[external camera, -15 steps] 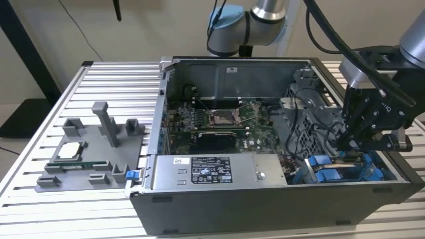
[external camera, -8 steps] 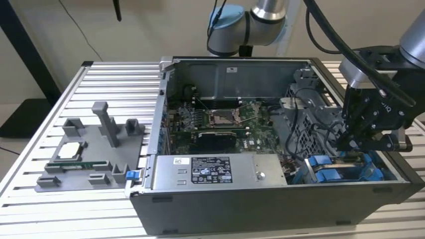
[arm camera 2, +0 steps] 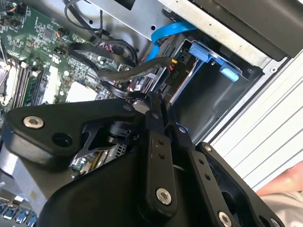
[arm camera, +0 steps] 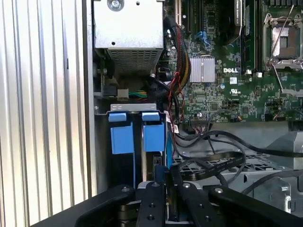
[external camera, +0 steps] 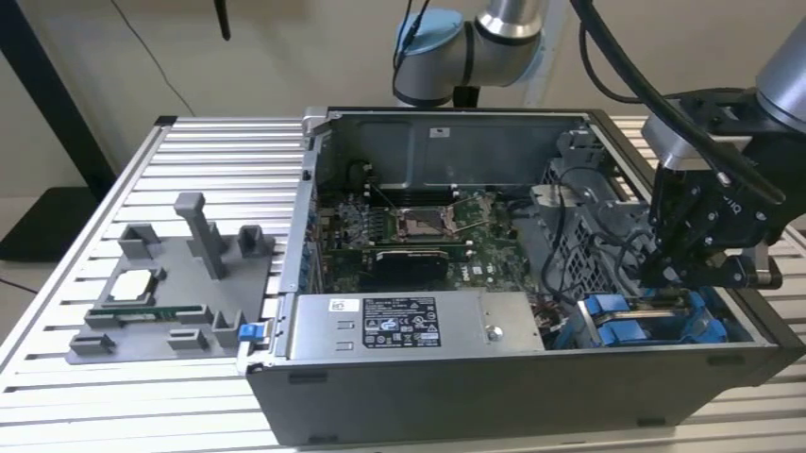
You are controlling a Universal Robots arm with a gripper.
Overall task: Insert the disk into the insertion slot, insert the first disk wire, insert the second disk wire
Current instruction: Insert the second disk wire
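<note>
Blue plastic tabs mark the insertion slot (external camera: 648, 321) at the corner of the open computer case (external camera: 416, 396), beside the power supply box (external camera: 410, 326). Directly above that slot hangs the tool (external camera: 667, 278), its fingers (arm camera: 158, 189) pressed together among black cables (arm camera: 213, 163).

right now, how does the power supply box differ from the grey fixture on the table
The power supply box sits inside the case; the grey fixture lies outside it on the slatted table. The box is flat-topped with a label; the fixture has upright posts. Both are grey.
</note>
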